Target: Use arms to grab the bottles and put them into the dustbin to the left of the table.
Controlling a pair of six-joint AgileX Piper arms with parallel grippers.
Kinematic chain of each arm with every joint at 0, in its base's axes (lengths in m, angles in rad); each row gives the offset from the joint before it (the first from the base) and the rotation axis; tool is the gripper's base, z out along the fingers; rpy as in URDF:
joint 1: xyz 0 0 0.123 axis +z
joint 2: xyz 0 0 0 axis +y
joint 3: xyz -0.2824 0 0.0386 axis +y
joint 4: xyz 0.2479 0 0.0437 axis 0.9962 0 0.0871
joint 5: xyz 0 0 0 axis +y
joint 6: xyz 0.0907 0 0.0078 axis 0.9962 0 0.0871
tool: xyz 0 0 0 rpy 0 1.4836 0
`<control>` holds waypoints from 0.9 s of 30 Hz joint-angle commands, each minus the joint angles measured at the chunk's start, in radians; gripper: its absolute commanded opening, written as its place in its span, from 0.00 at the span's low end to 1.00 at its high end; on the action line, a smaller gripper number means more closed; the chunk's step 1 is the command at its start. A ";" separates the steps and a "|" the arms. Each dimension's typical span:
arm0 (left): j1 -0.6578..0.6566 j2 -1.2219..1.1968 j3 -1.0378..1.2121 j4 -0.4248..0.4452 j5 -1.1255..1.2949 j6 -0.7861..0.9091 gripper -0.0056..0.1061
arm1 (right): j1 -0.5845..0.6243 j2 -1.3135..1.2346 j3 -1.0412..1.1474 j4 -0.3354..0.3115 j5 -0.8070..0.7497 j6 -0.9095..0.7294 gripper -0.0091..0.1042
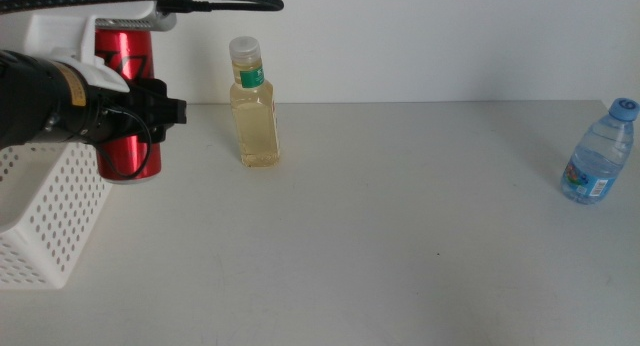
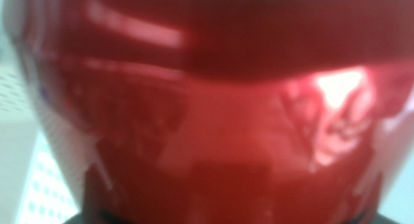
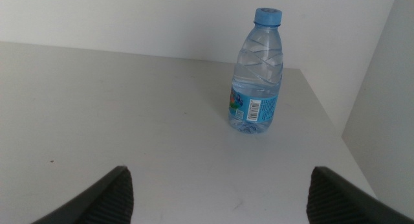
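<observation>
Middle view: left gripper (image 1: 150,111) fingers clenched on red soda can (image 1: 127,106) beside dustbin (image 1: 45,211); right gripper (image 3: 217,195) released, waiting; risk: can strikes the rim, drops onto worktop (image 1: 380,246).

the small blue-capped water bottle (image 3: 256,72) stands upright on the grey table (image 3: 129,114), near its corner, ahead of the right gripper (image 3: 217,198), whose jaws are spread wide apart.

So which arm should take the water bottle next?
Right. Its open hand already faces the water bottle on the table's right side, while the left hand is busy at the red can.
</observation>
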 commanded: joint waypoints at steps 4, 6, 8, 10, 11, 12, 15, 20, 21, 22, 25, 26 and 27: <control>0.002 -0.016 -0.102 -0.425 0.061 0.510 0.03 | -0.007 -0.022 -0.009 -0.012 -0.074 -0.005 0.91; 0.014 -0.006 -0.143 -0.499 0.136 0.608 0.03 | -0.007 -0.022 -0.009 -0.012 -0.074 -0.005 0.91; 0.038 0.009 -0.196 -0.514 0.229 0.604 0.03 | -0.007 -0.022 -0.009 -0.012 -0.074 -0.005 0.91; 0.082 0.028 -0.249 -0.511 0.322 0.592 0.03 | -0.007 -0.022 -0.009 -0.012 -0.074 -0.005 0.91; 0.113 0.041 -0.279 -0.508 0.370 0.591 0.03 | -0.007 -0.022 -0.009 -0.012 -0.074 -0.005 0.91; 0.141 0.052 -0.304 -0.506 0.408 0.590 0.03 | -0.007 -0.022 -0.009 -0.012 -0.074 -0.005 0.91; 0.256 0.103 -0.397 -0.507 0.538 0.588 0.03 | -0.006 -0.022 -0.009 -0.012 -0.074 -0.005 0.91; 0.403 0.199 -0.547 -0.506 0.702 0.593 0.03 | -0.006 -0.022 -0.009 -0.012 -0.074 -0.005 0.91; 0.422 0.219 -0.568 -0.503 0.719 0.598 0.03 | -0.006 -0.022 -0.009 -0.012 -0.074 -0.005 0.91; 0.445 0.239 -0.589 -0.503 0.738 0.609 0.03 | -0.006 -0.022 -0.009 -0.012 -0.074 -0.005 0.91; 0.501 0.291 -0.653 -0.480 0.766 0.671 0.03 | -0.006 -0.022 -0.009 -0.012 -0.074 -0.005 0.91; 0.517 0.308 -0.669 -0.471 0.773 0.699 0.03 | -0.006 -0.022 -0.009 -0.012 -0.074 -0.005 0.91; 0.530 0.322 -0.683 -0.469 0.786 0.720 0.03 | -0.006 -0.022 -0.009 -0.012 -0.074 -0.005 0.91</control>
